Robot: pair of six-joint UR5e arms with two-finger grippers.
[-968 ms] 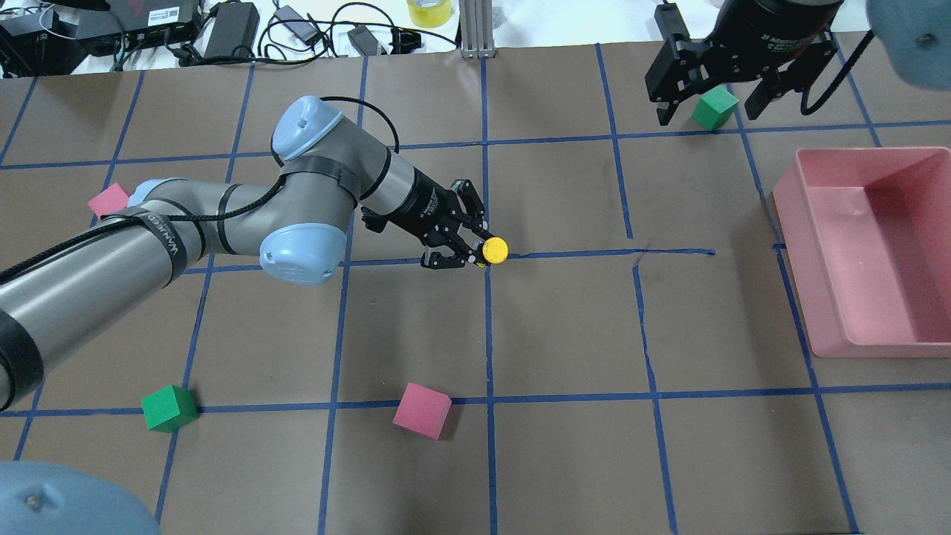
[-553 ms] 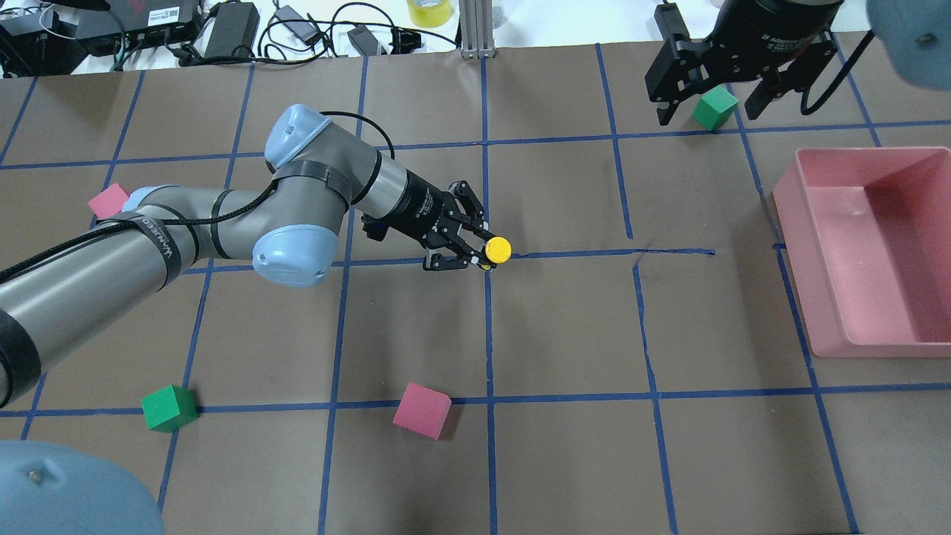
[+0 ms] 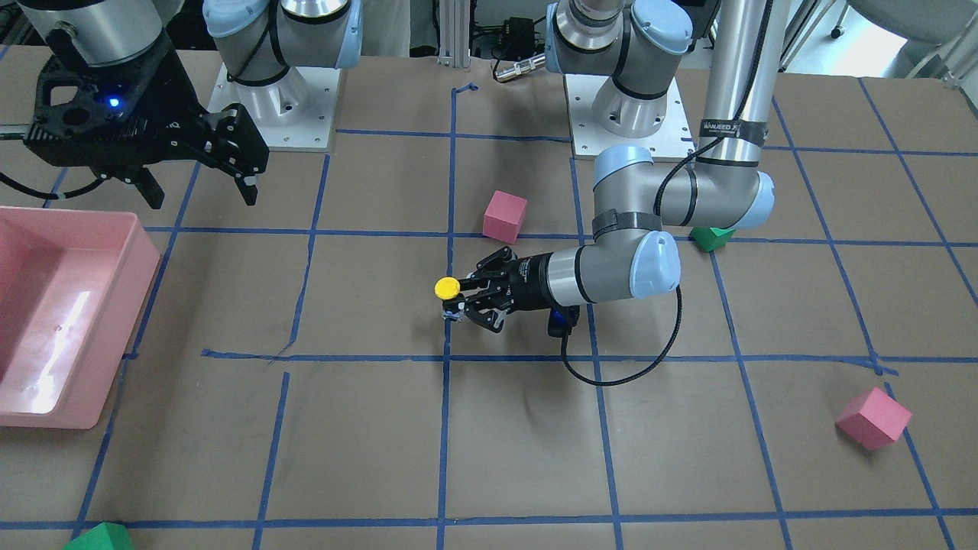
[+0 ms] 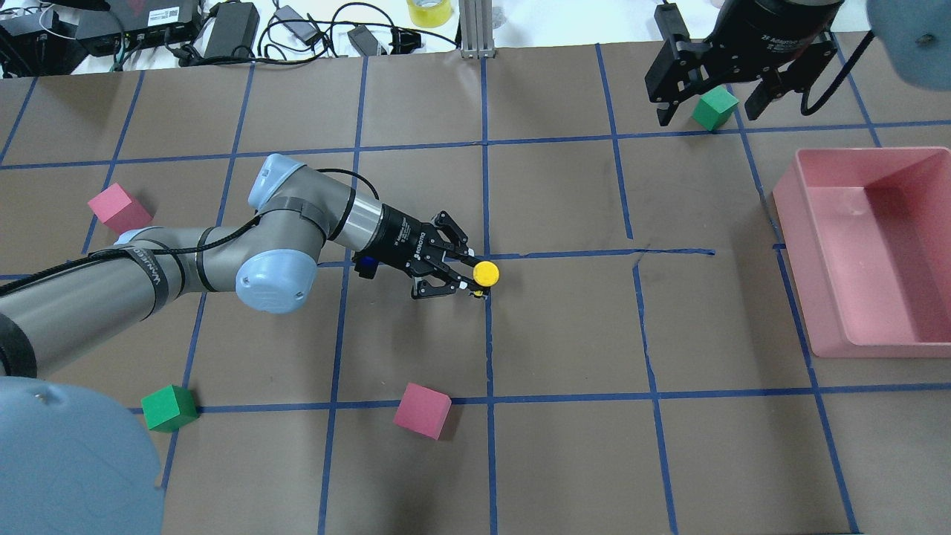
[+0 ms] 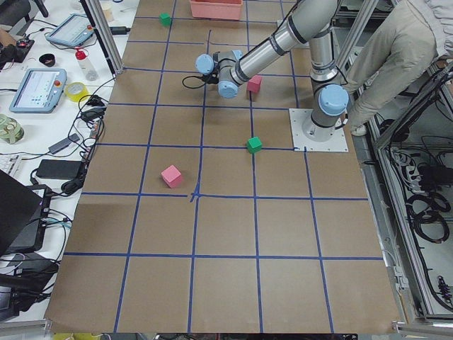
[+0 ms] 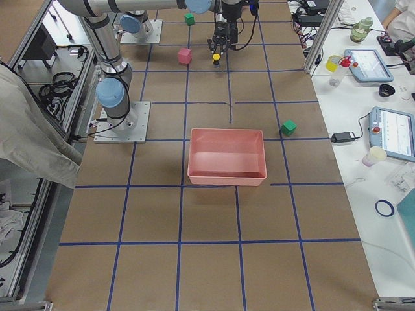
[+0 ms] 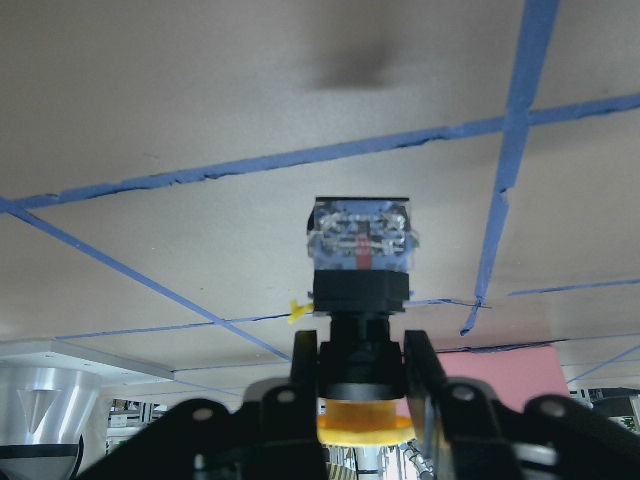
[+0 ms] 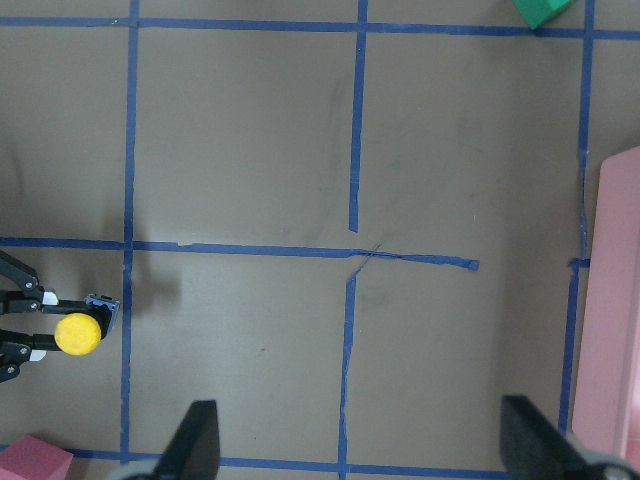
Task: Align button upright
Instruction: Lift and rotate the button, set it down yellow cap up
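The left gripper (image 4: pixel 474 278) is clenched on the button (image 4: pixel 486 273). Its fingers (image 7: pixel 305 362) pinch the black body just under the yellow cap, cap up, grey base down, low over the table (image 4: pixel 565 461) near its middle. Since 0.6 s ago the arm has sunk and drawn the button a little toward the robot. The right gripper (image 4: pixel 706 115) hangs spread wide and empty above bare table. One button, two green cubes, two pink cubes (image 4: pixel 422 409), one pink tray (image 4: pixel 795 260)

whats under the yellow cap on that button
Its black cylindrical body, pinched by the left claw, then the silvery contact block. That block doesn't touch the brown table.
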